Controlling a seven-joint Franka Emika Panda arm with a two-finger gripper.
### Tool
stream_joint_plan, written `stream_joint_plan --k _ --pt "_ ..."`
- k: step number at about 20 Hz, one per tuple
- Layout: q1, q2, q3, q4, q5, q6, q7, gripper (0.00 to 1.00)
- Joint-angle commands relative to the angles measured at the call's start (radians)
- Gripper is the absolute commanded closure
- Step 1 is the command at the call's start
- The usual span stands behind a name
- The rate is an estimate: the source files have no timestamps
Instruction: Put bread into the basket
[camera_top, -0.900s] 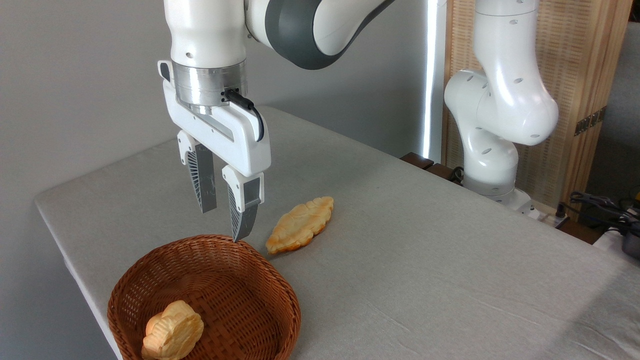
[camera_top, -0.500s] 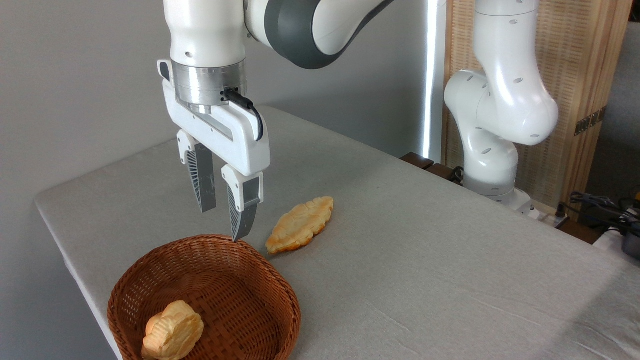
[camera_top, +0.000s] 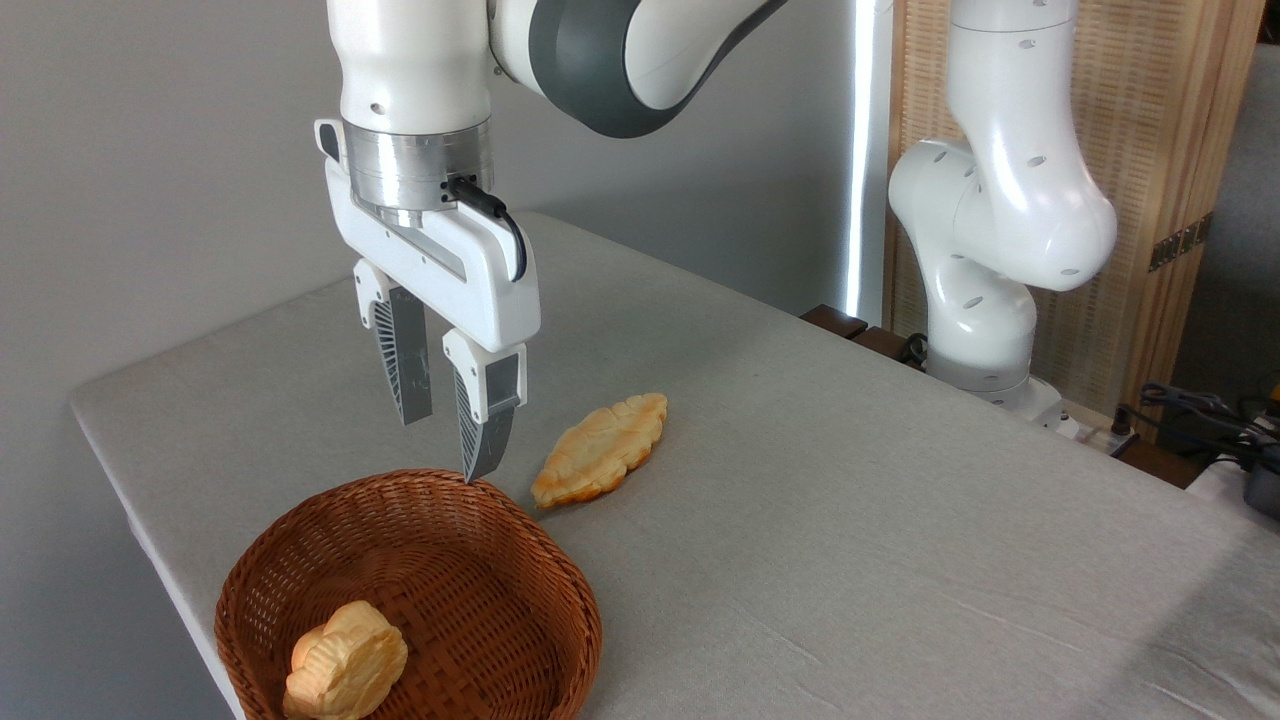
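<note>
Soft even daylight, bright strip of glare at back, faint shadows, sharp focus

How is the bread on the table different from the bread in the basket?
The bread on the table is long and flat; the bread in the basket is short and chunky. One lies on the grey table, the other sits against the wall of the brown basket. Both are golden-yellow with bumpy edges.

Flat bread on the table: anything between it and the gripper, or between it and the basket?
Nothing visible. The gripper hangs open and empty left of the bread; bare table lies between the bread and the basket, which holds one rounded bread piece.
</note>
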Motion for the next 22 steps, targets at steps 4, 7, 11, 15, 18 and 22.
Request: stream_joint_plan --k 4,7,11,15,18,22 --pt "-0.003 -0.014 0.002 -0.019 0.000 -0.023 -0.023 0.00" --pt "-0.014 -0.049 0.000 -0.078 0.000 -0.021 -0.021 0.00" --pt "-0.037 -0.106 0.000 -0.173 0.000 -0.020 -0.021 0.00" --pt "-0.062 -0.169 0.000 -0.282 0.000 -0.020 -0.023 0.00" --pt "-0.100 -0.187 0.002 -0.346 0.003 -0.020 -0.049 0.00" --pt "-0.121 -0.184 0.002 -0.380 0.003 -0.014 -0.069 0.00"
